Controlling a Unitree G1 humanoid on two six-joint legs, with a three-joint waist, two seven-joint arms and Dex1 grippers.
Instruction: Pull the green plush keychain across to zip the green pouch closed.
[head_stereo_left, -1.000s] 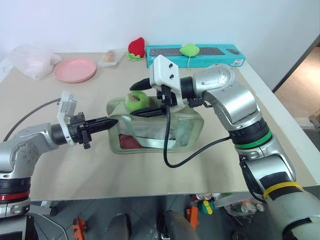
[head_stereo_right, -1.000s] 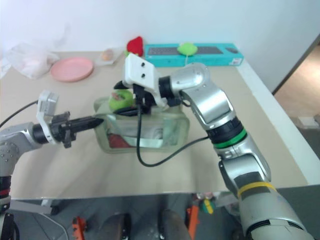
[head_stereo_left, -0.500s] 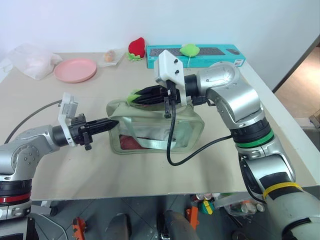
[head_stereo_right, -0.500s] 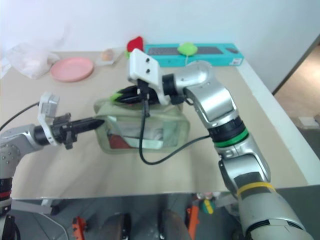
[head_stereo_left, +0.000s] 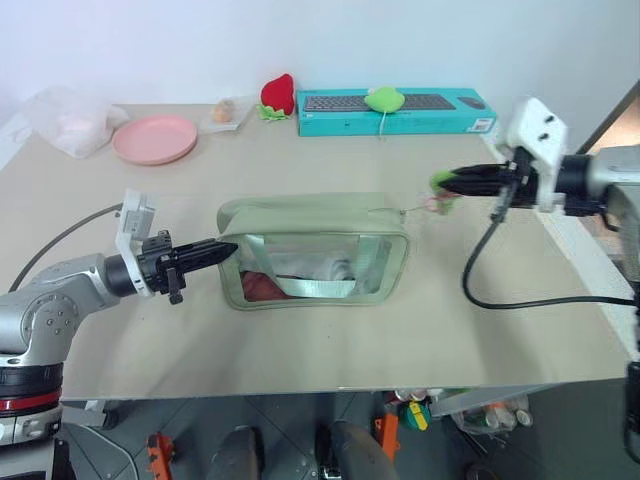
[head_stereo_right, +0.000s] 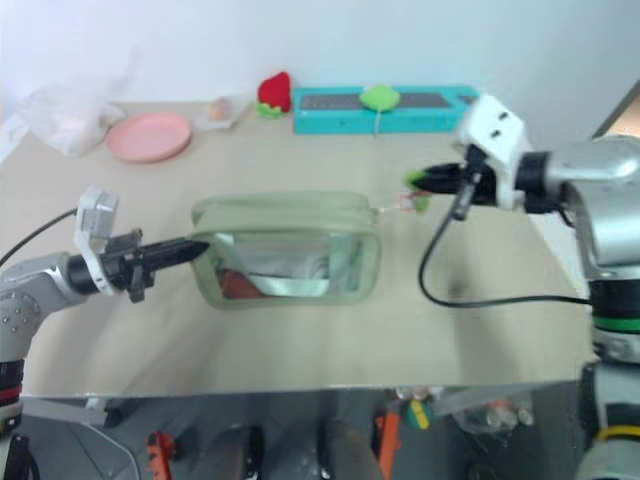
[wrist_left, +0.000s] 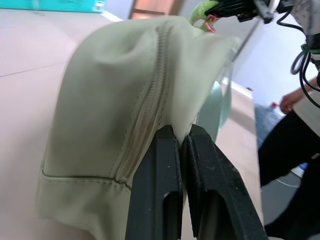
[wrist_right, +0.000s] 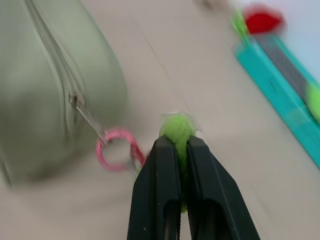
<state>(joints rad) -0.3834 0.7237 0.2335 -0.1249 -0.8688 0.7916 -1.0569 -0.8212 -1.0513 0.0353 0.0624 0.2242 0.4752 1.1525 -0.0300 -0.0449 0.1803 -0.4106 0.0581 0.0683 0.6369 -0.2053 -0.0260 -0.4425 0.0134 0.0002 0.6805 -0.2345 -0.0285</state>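
Note:
The green pouch (head_stereo_left: 300, 215) lies mid-table, its top zipper (wrist_left: 142, 112) run shut along its length. My left gripper (head_stereo_left: 228, 249) is shut on the fabric at the pouch's left end; its fingers (wrist_left: 162, 165) pinch a fold there. Out past the pouch's right end, my right gripper (head_stereo_left: 447, 182) is shut on the green plush keychain (wrist_right: 177, 129). The keychain's pink ring (wrist_right: 117, 149) hangs from the zipper pull (wrist_right: 82, 111) at the pouch's right end, stretched between pouch and gripper.
At the back stand a teal keyboard box (head_stereo_left: 440, 112) with a lime plush (head_stereo_left: 383, 99) on it, a red strawberry plush (head_stereo_left: 277, 93), a pink plate (head_stereo_left: 153, 138) and a clear plastic bag (head_stereo_left: 65, 118). The table's right edge (head_stereo_left: 575, 270) runs under my right arm. A person (wrist_left: 290, 130) stands at the table's front edge.
My right gripper shut on the keychain over the pouch's left part and swept far right, dragging the zipper pull along; the pouch top is now shut. The left gripper held still.

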